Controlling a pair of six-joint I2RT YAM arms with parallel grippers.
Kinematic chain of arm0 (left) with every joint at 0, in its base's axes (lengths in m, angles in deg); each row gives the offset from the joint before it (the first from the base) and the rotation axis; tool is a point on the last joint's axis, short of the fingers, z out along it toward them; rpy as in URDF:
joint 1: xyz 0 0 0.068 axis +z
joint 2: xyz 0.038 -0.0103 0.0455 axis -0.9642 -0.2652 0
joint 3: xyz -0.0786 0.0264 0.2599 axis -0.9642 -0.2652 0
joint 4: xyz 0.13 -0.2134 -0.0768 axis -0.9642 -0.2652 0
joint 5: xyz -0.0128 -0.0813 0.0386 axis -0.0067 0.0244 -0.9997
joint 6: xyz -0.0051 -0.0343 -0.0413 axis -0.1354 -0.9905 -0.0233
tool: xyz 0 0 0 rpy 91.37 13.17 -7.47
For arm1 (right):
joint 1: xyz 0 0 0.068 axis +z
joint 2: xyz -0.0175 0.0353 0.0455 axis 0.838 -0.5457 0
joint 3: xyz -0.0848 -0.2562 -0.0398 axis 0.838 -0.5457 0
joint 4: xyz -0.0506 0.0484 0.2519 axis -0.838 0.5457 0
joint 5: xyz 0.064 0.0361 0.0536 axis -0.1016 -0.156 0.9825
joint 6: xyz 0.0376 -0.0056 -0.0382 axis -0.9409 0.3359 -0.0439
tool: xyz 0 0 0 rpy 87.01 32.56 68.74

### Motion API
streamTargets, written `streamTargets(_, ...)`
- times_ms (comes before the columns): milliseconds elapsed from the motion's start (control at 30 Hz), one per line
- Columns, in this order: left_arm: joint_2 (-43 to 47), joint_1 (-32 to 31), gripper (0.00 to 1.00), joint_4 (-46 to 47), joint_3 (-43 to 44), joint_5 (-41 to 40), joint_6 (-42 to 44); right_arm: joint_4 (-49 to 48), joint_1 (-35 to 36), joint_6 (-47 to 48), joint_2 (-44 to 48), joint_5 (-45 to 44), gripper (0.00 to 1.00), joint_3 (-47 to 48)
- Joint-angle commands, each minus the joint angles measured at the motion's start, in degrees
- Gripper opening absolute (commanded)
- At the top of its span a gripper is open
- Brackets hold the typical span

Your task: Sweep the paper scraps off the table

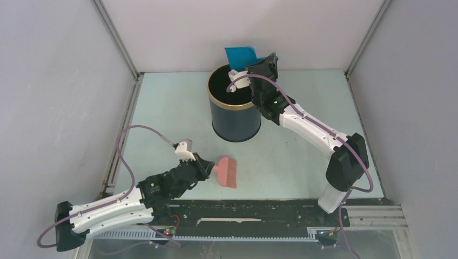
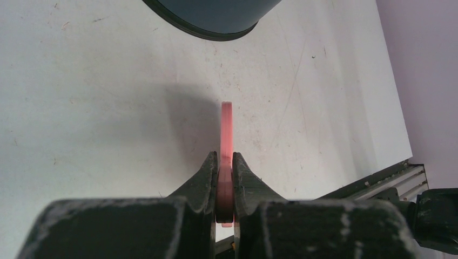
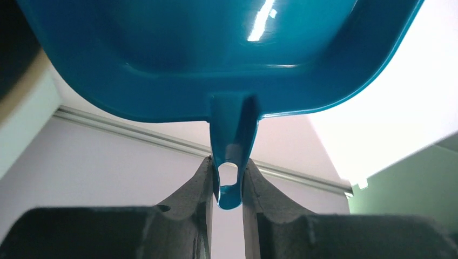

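While your left arm [image 1: 108, 208] is lying low over the near left of the worktop [image 1: 173, 108], the left jaws are pinching the thin handle of the pink brush [image 1: 227, 171], closed tight on it from both sides. In the left wrist view that handle is showing edge-on, running straight out from between the jaws. The brush head is pointing right, and its bristles are held in the air above the worktop near the middle, just on the far side of the black railed strip [image 1: 243, 213].

Your right arm [image 1: 308, 124] is stretching from the near right toward the far middle. The right jaws are gripping the handle of the blue dustpan [image 1: 241, 54], closed on it so that the loop at the handle's end is sitting between them. You are holding the pan raised over the far rim of the black bin [image 1: 233, 110]. The bin is standing upright on the far middle of the worktop, well apart from the brush.

As for the paper scraps, you cannot make them out in any view. The bin's inside is showing only dark.
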Motion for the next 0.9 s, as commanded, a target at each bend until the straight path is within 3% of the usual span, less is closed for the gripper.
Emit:
streamTargets(0, 1.15, -0.35, 0.00, 0.85, 0.17, 0.01, 1.50, -10.46, -0.32, 7.35, 1.40, -2.28, 0.00, 2.81)
streamTargets(167, 1.55, -0.35, 0.00, 0.27, -0.02, -0.55, 1.10, -3.54, -0.48, 1.28, 1.57, -2.48, 0.00, 5.64)
streamTargets(367, 0.22, -0.33, 0.00, -0.18, 2.48, -1.49, 2.92, 18.73, -3.60, -17.52, 4.28, -0.52, 0.00, 15.14)
streamTargets(567, 0.45, -0.31, 0.00, -4.22, 7.37, -2.55, 5.44, 38.45, -12.30, -31.83, 7.88, 5.96, 0.00, 22.54)
streamTargets(733, 2.44, -0.35, 0.00, -4.93, 7.83, -2.82, 4.05, 48.35, -24.29, -42.30, 15.17, 18.01, 0.00, 17.15)
streamTargets(867, 2.92, -0.32, 0.00, -5.53, 7.86, -3.05, 3.10, 49.29, -34.44, -46.16, 22.09, 26.84, 0.00, 0.90)
